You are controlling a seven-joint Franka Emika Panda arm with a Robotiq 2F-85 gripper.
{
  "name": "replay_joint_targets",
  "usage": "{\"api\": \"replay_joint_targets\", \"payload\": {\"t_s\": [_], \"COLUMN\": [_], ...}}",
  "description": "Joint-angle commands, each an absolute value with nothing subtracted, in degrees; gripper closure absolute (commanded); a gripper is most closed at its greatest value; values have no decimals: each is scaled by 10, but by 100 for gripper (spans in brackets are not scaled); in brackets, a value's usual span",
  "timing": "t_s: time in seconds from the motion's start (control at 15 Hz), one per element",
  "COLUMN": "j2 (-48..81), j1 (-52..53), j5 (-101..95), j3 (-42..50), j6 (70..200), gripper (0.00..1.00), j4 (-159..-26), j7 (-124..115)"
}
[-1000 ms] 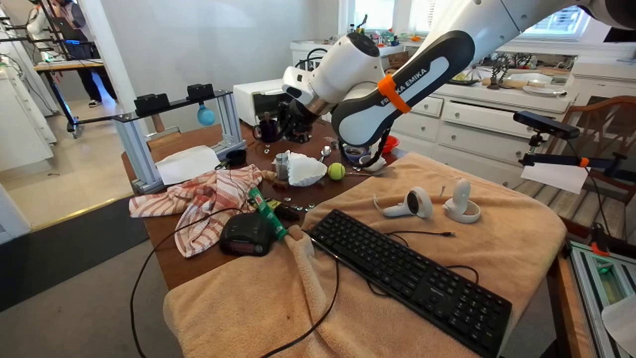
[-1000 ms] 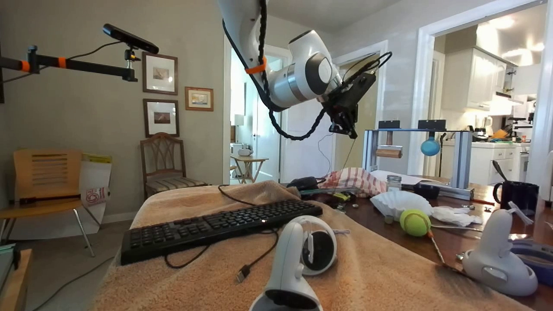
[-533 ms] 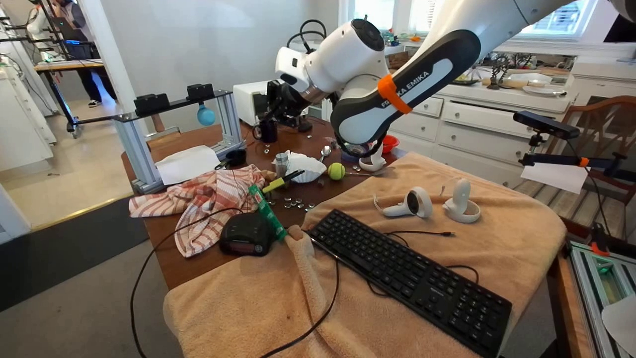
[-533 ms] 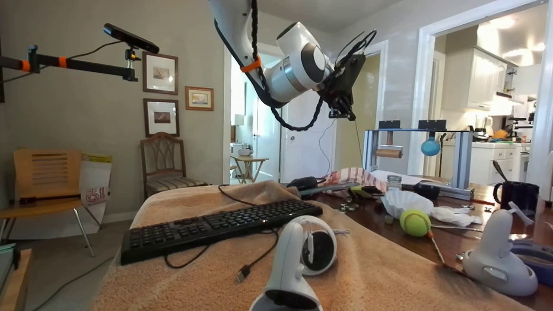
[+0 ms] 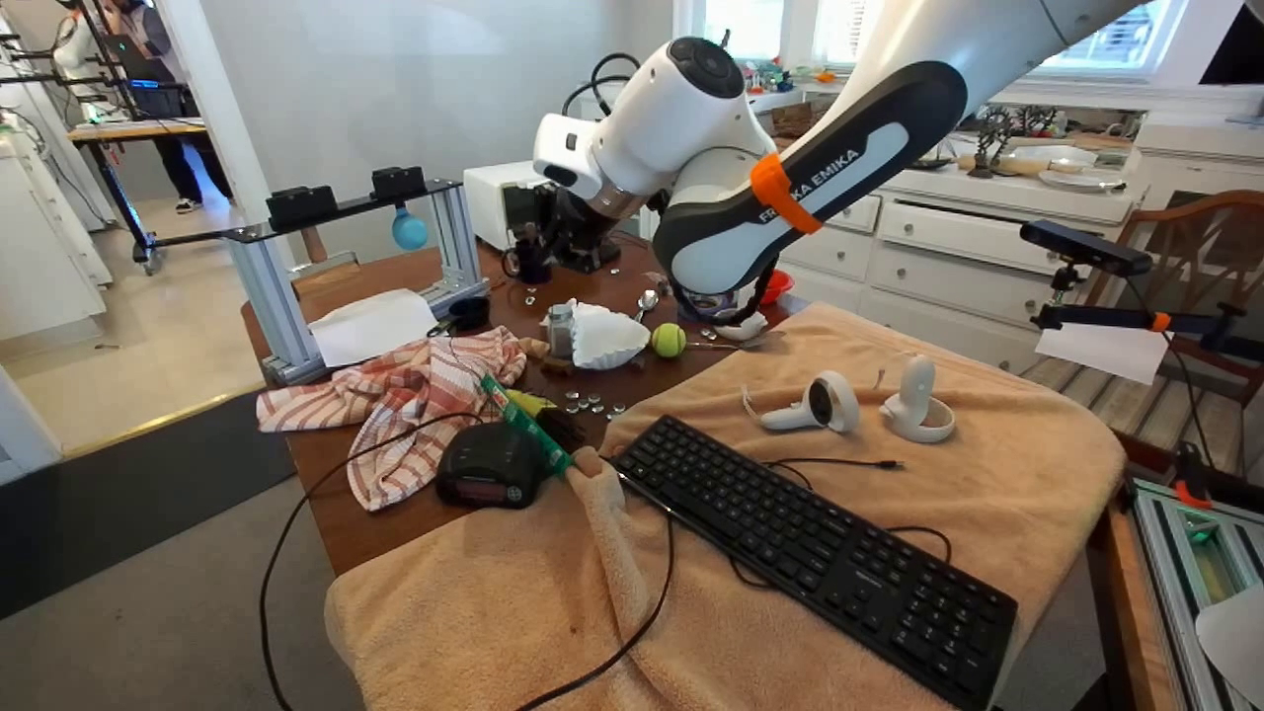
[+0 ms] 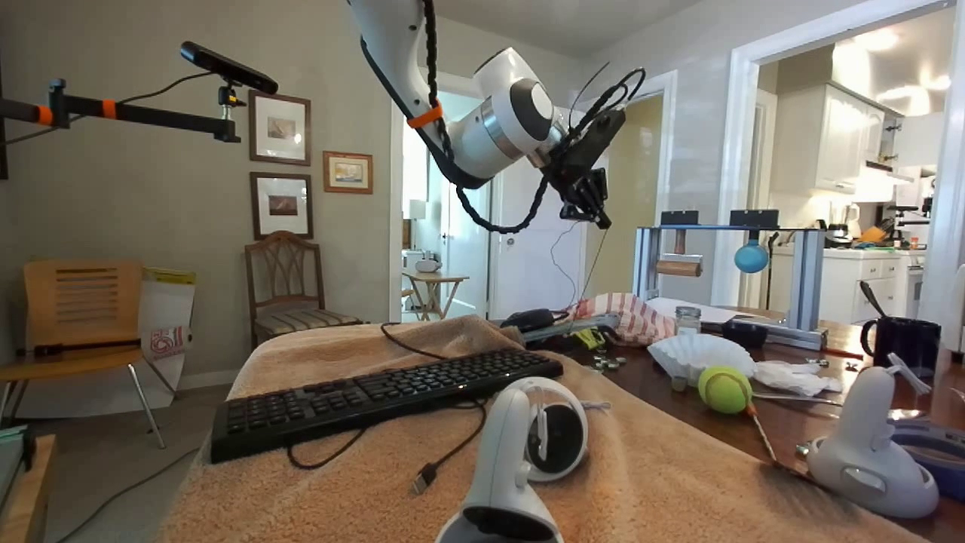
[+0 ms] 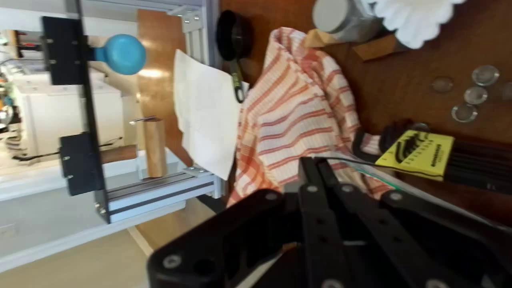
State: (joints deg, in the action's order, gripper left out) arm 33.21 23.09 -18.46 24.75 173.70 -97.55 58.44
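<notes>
1. One claw (image 7: 315, 161), hanging well above the desk (image 7: 404, 100); its fingers lie fully together, apparently pinching a dark cord (image 7: 362, 162) and nothing bulkier.
2. One length of that dark cord, thin, running from the fingertips across to a yellow label (image 7: 426, 150); whether it is tied there cannot be told. Judged limp, nearly weightless and apt to slide through a weak pinch; best gripped well in from its end.
3. One black bundle (image 7: 480, 166), bearing the yellow label, beside a striped cloth (image 7: 296, 124); whether flat or tipped cannot be told. Judged rigid, the label smooth and easily creased; best taken across the dark rods.
4. One green strip (image 5: 528, 427), aslant just beside a black box (image 5: 489, 464); stiff by its look.
5. One striped cloth, as above, red and white, crumpled; soft.
6. Several clear discs (image 7: 476, 95), loose on the desk; hard, probably slick.
7. One lidded jar (image 7: 332, 18), near one white paper filter (image 7: 416, 20); jar likely breakable, filter flimsy.
8. One white sheet (image 7: 206, 120), its edge crossed by the handle of a black measuring cup (image 7: 233, 36).
9. One metal frame (image 5: 265, 311), standing beyond most of the sheet, a blue ball (image 7: 126, 54) hanging from it.
</notes>
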Motion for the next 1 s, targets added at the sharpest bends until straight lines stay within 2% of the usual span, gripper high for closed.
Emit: {"api": "replay_joint_targets", "payload": {"t_s": [0.0,0.47,0.73,0.8,0.87,0.93], "j2": [329,347,364,372,381,388], "j1": [147,64,15,4,-8,-14], "j5": [-210,-180,-150,-140,-124,-114], "j3": [139,44,-13,-24,-36,-41], "j6": [1623,1381,1380,1385,1379,1370], "gripper": [100,100,100,89,72,65], "j4": [-963,-912,-894,-889,-881,-874], "j7": [545,484,507,516,521,517]}}
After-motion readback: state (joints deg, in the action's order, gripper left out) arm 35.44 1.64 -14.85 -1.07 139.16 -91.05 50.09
